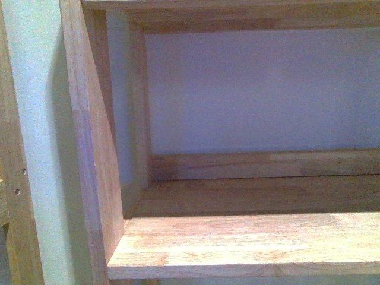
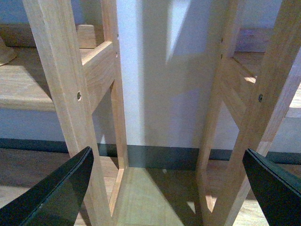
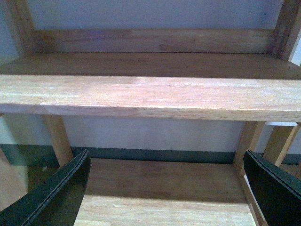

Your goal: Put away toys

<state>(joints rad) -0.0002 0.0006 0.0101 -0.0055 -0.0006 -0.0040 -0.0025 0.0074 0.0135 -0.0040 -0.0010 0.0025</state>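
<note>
Toys aren't visible to you; both the left gripper (image 2: 167,188) and right gripper (image 3: 167,188) (empty) gape before the wooden shelf (image 1: 249,243).

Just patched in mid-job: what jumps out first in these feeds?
Bare wood fills every view: the front camera looks closely into a wooden shelf with nothing on it, against a pale wall. Both claws, left claw and right claw, are spread wide and hold nothing; the left faces the gap between two shelf frames. No plush toy shows in any view.
</note>
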